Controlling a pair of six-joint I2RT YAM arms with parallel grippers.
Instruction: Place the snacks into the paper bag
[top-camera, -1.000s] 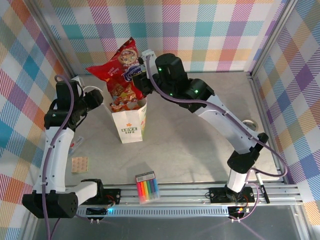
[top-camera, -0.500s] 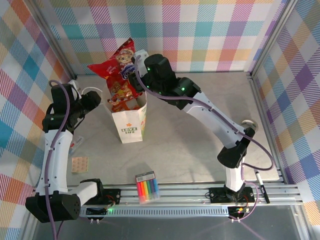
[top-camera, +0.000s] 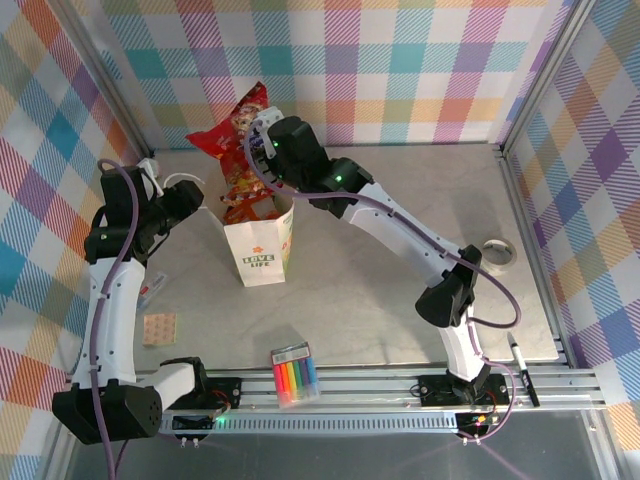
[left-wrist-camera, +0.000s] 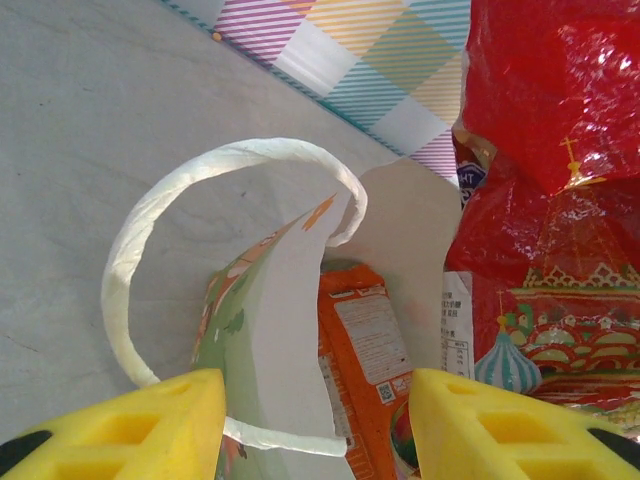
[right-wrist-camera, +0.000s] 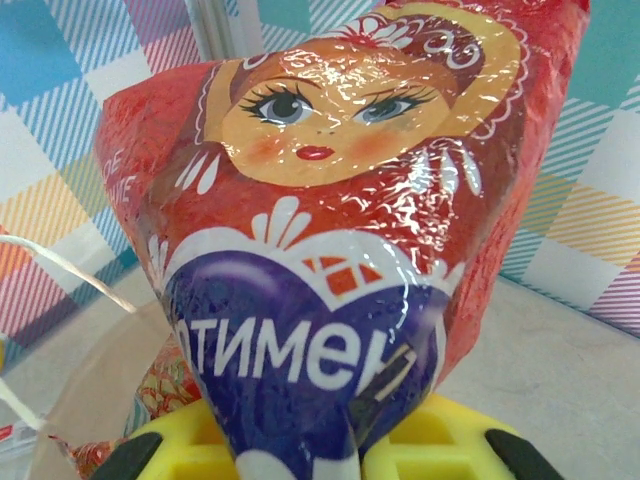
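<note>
Two arms tend one bag: one at its mouth, one feeding it
Nearest, the paper bag (top-camera: 258, 250) stands upright with an orange packet (left-wrist-camera: 365, 350) inside; the left gripper (left-wrist-camera: 315, 420), jaws wide apart and pinching nothing, straddles the rim by the handle (left-wrist-camera: 150, 230), probably to steady the mouth. Beyond, the right gripper (right-wrist-camera: 300, 450) clamps the large red packet (right-wrist-camera: 330, 200) from the side, lower end at the opening, ready to slide in

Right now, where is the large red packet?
Top view, rear left of the table: the large red packet stands with its lower end in the paper bag, gripped by the right end effector.
</note>
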